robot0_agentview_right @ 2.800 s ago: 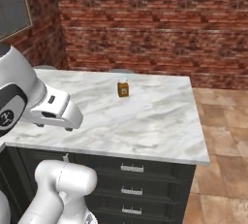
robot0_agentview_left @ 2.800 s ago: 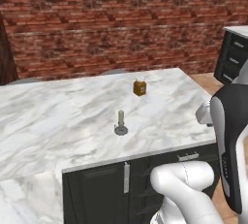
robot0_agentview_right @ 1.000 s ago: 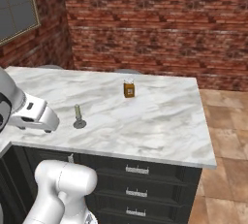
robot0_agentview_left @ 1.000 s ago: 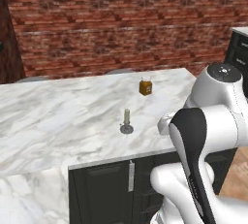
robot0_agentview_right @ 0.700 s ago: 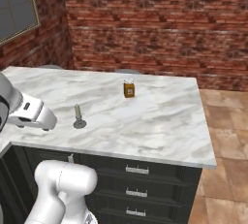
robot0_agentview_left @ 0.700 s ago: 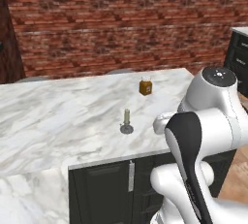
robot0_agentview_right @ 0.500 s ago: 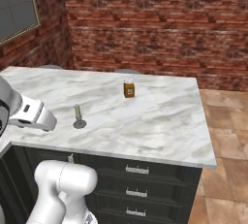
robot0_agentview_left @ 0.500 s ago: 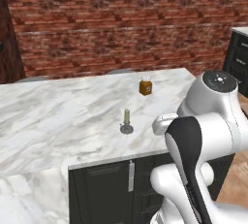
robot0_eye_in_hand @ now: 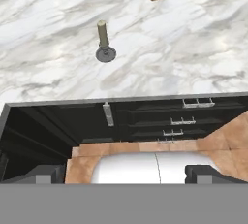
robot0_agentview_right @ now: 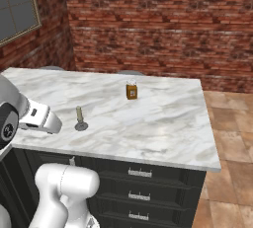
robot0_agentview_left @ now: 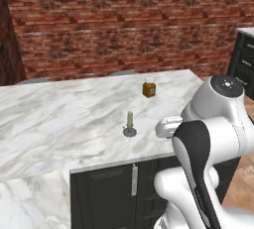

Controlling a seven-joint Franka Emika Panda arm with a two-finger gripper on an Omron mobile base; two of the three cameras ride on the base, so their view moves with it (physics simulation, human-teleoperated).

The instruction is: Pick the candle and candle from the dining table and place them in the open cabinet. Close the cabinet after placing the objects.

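Candle: a cream candle [robot0_agentview_left: 129, 124] on a grey-silver round-based holder stands upright on the dining table [robot0_agentview_left: 59, 119], near its front edge.
Carton: a small amber-orange carton [robot0_agentview_left: 149, 88] sits farther back and to the right, well apart from the candle.
Gripper: the gripper [robot0_eye_in_hand: 124, 173] hangs off the table's near side, jaws spread wide, holding nothing.
Hand view: shows silver drawer handles [robot0_eye_in_hand: 198, 103] under the tabletop.
Right base view: shows terracotta floor tiles [robot0_agentview_right: 230, 138] at right.
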